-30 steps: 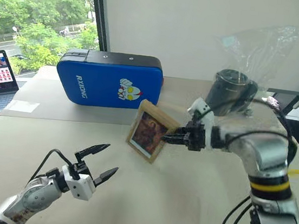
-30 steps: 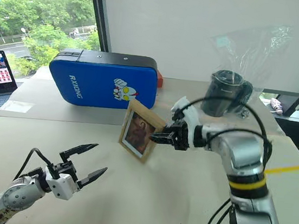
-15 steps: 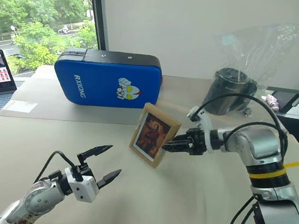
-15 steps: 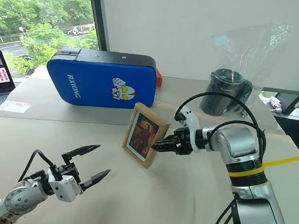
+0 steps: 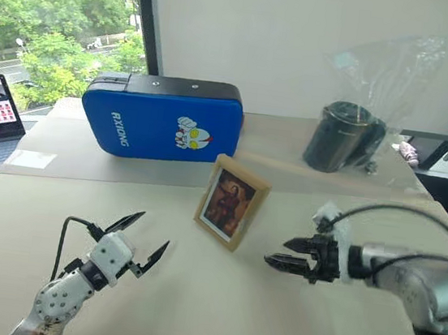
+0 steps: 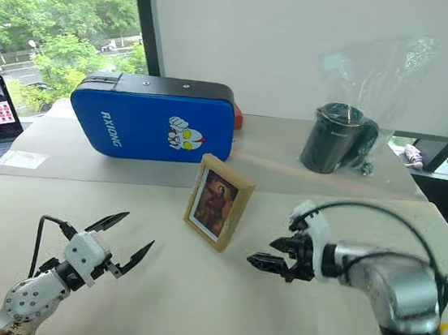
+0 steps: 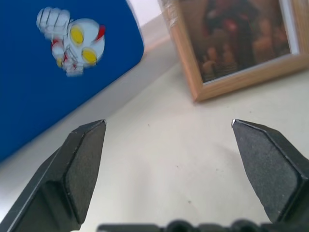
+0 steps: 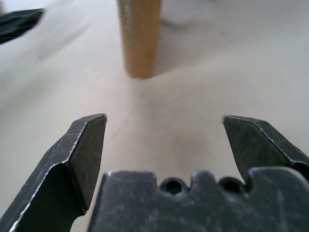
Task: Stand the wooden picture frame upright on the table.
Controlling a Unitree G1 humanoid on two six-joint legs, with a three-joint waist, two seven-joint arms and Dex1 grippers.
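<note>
**A:** Where is the wooden picture frame (image 5: 232, 200) now?

**B:** It stands up on the table (image 5: 214, 313), near the middle, with its picture facing you. The blue case (image 5: 162, 117) is behind it, farther away, and a dark jug in a clear bag (image 5: 344, 138) sits far off to the right.

**A:** Are your grippers holding it?

**B:** No. Your right gripper (image 5: 288, 255) is just to the right of the frame, not touching it, and its fingers are wide apart. Your left gripper (image 5: 138, 242) is near you on the left, fingers spread wide too, with nothing in it.

**A:** So what step is this?

**B:** It looks like the letting-go step, and the job looks almost done. Next, I think you should keep both arms away from the frame. One bump could knock it over.
</note>
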